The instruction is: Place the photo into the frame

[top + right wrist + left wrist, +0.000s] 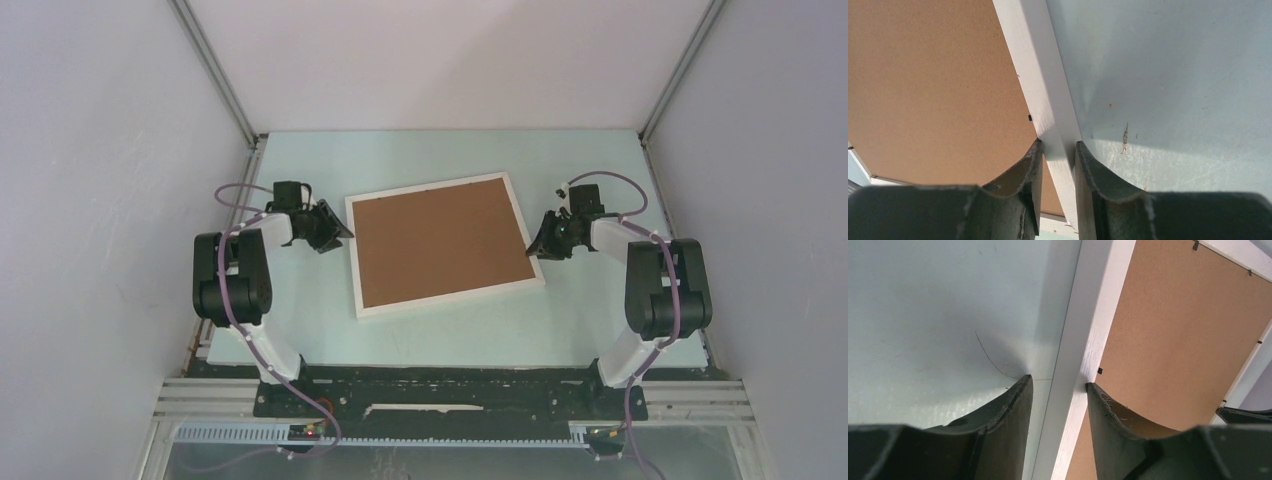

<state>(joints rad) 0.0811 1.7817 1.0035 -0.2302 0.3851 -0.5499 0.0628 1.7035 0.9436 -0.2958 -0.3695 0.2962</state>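
The frame [437, 300] lies flat, back up, about the middle of the table [560, 170], turned a little so that its right far corner sits nearer the table's far edge than its left far corner does. Inside its white rails only the brown board [440, 240] shows, held by small black tabs [1099, 371] along the inner edge. The right gripper [535, 245] is at the frame's right rail, towards that rail's near end. In the right wrist view its two fingers [1018, 180] stand one on the board side and one on the table side, both touching the rail, so it is clamped on the frame. The left gripper [340, 232] is at the frame's left rail, towards that rail's far end. In the left wrist view its fingers [1108, 415] straddle the rail with the jaws parted: the inner finger touches the rail's inner edge over the board, while the outer finger stands off the rail, with a strip of shaded table showing between them. Both arms reach in from the table's near edge, one on each side of the frame.
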